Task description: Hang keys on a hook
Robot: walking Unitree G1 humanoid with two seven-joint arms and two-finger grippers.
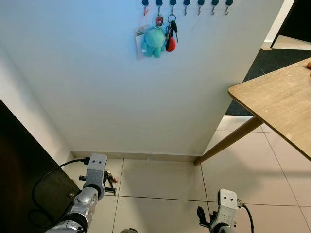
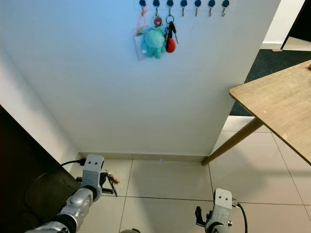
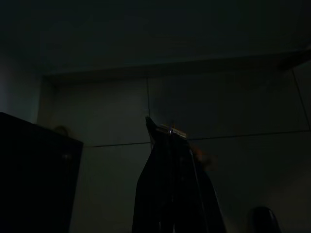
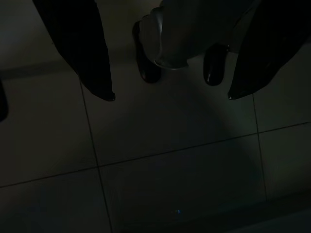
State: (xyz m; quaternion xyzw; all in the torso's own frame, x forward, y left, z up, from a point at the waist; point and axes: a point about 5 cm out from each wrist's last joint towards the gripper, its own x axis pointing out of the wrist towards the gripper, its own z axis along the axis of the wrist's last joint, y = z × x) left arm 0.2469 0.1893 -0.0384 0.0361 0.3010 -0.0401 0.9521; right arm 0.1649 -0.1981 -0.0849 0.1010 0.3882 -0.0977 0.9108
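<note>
Left pincer (image 1: 111,183) sits low at about 7 o'clock in the left eye view, well above the floor (image 1: 160,184), and is closed on the keys (image 1: 110,177). In the left wrist view the two black fingers (image 3: 167,194) press together with a small metallic piece at their tips; the picture is too dark to read more. Right pincer (image 4: 170,97) hangs idle at about 5 o'clock, its fingers spread apart over bare tile and holding nothing.

Step in hand, as a judgement: lift the keys to the row of hooks (image 1: 186,5) high on the white wall (image 1: 107,92) at 12 o'clock. The three hooks toward 11 o'clock are taken by a tag, a turquoise plush toy (image 1: 154,42) and a bunch with a red fob (image 1: 170,43). The hooks toward 1 o'clock look free.

To do it well:
- Choose a free hook, well apart from the plush toy, so that nothing snags.
- Raise the arm close along the wall and keep clear of the wooden surface (image 1: 282,102) at 3 o'clock.
- Present the ring, not a blade, to the hook tip; bring it over the tip, then lower it.
- Release only once the ring bears on the hook.

Keys orientation: the bunch projects past the fingertips toward about 5 o'clock, with its long axis slanting steeply down. The ring's position cannot be made out.
</note>
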